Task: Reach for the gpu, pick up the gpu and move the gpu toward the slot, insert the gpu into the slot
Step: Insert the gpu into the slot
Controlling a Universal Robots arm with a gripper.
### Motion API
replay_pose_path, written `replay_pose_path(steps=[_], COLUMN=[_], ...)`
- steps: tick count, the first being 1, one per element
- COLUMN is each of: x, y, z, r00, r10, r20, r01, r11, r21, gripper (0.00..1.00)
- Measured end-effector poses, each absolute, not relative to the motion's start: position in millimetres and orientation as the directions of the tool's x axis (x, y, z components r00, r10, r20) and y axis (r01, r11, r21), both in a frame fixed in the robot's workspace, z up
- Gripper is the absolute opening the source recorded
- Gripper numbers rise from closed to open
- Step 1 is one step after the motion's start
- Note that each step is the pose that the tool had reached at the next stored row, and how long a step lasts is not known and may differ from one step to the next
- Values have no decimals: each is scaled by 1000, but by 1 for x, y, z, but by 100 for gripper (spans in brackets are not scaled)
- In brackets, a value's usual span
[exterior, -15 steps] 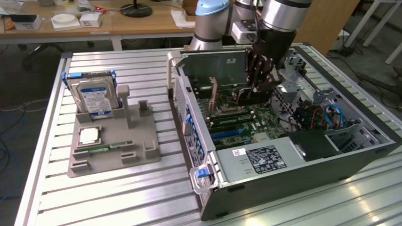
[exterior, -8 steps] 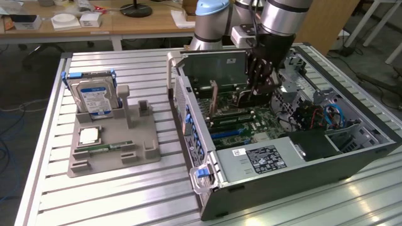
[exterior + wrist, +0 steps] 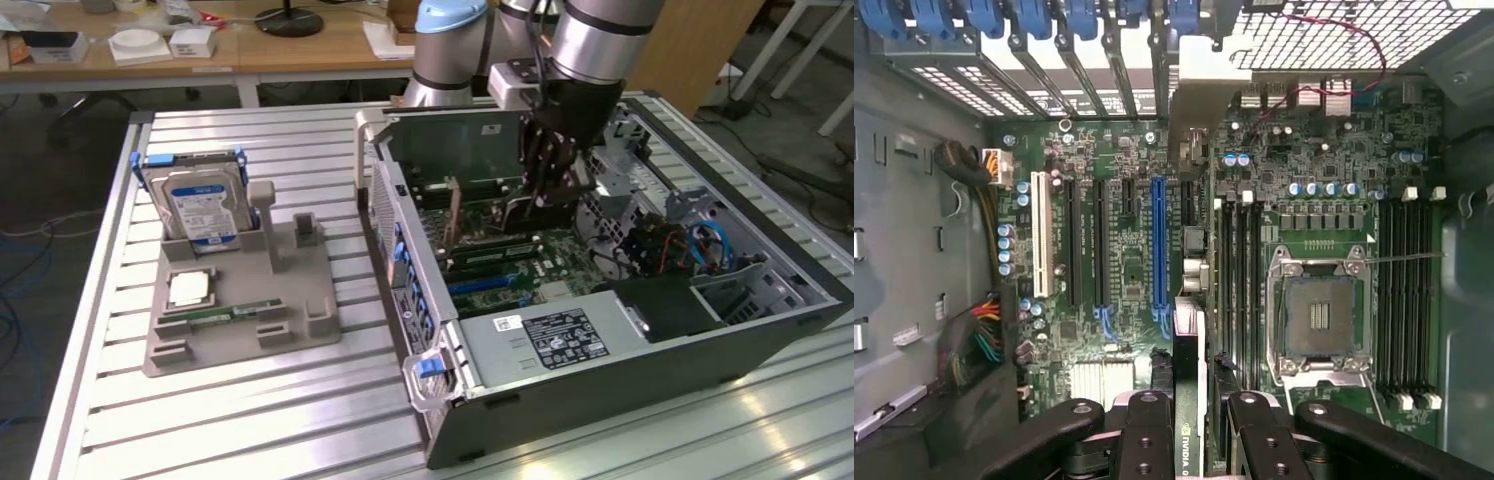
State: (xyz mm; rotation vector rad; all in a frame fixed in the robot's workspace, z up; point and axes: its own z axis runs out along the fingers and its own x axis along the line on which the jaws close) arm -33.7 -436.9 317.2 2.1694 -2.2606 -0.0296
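The gripper (image 3: 1196,405) is down inside the open computer case (image 3: 601,400), which stands on the bench (image 3: 267,420) toward its edge at the exterior view's right. Its fingers (image 3: 1144,440) are partly closed and clamp the gpu (image 3: 1186,445) between them, one on each face of the card. The gpu is held on edge above the green motherboard (image 3: 1129,290), its length running toward the rear wall of the case, where a row of blue clips (image 3: 1034,15) sits. The slot (image 3: 1159,240), the long blue connector near the middle of the motherboard, lies parallel to the card and just beside its line. Whether the card's lower edge touches any connector cannot be told. The square processor socket (image 3: 1319,315) is well apart from the card, nearer the opposite edge of the motherboard. Near the bench's edge at the exterior view's left, a grey holder (image 3: 287,290) carries a hard drive (image 3: 200,205) standing upright and a memory stick (image 3: 230,313) lying flat
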Motion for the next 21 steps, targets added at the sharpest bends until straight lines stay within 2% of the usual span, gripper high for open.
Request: replay_pose_path(steps=[21], x=[-35], y=[-438], z=[306], r00=[-41], r10=[-999], r20=[-6], r01=[-999], r11=[41], r21=[27], gripper=[26])
